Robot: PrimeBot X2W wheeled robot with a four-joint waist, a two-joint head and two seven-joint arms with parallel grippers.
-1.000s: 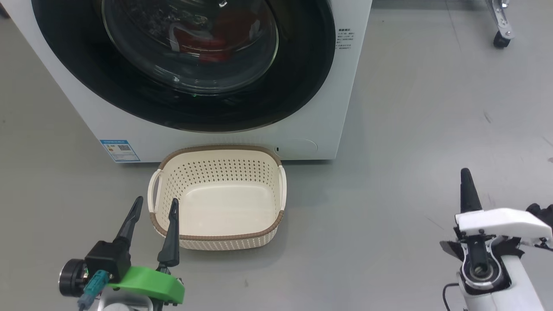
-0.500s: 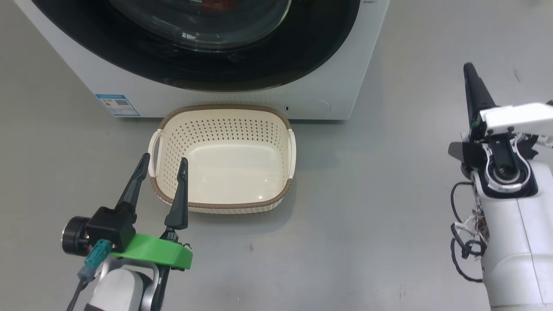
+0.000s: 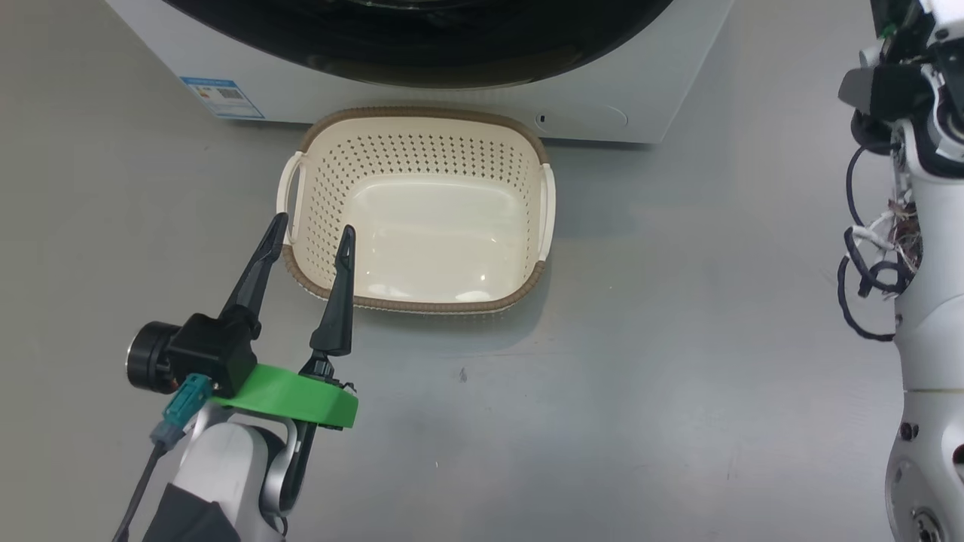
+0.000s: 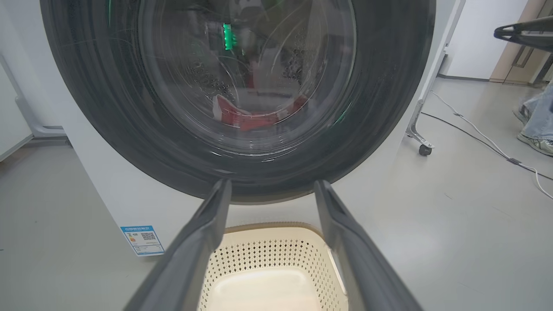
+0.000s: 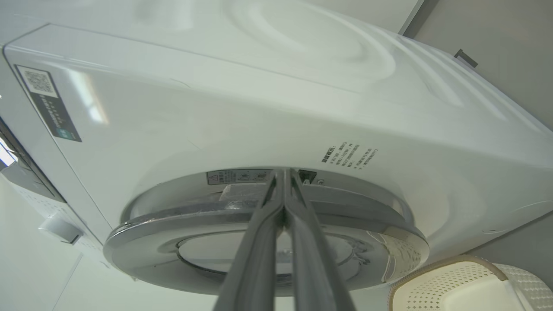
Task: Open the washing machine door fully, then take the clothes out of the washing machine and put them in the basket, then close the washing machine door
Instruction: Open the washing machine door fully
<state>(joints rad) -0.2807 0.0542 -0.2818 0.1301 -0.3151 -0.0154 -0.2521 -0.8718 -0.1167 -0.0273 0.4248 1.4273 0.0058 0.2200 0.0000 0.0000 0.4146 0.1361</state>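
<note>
Fingers of the left gripper (image 3: 311,224) stand spread wide and hold nothing. In the head view, their tips lie either side of the near left rim of the basket (image 3: 422,305). The basket sits on the grey floor (image 3: 678,339), just in front of the washer (image 3: 640,98), whose blue label (image 3: 222,96) is at its lower left corner. In the left wrist view the door (image 4: 389,108) looks shut, and the red clothes (image 4: 250,121) lie low in the drum behind its glass. The right gripper (image 5: 284,172) has its fingers pressed together with nothing between them, tips short of the door's edge. Farther off, a person's shoe (image 4: 535,140) rests on the floor.
</note>
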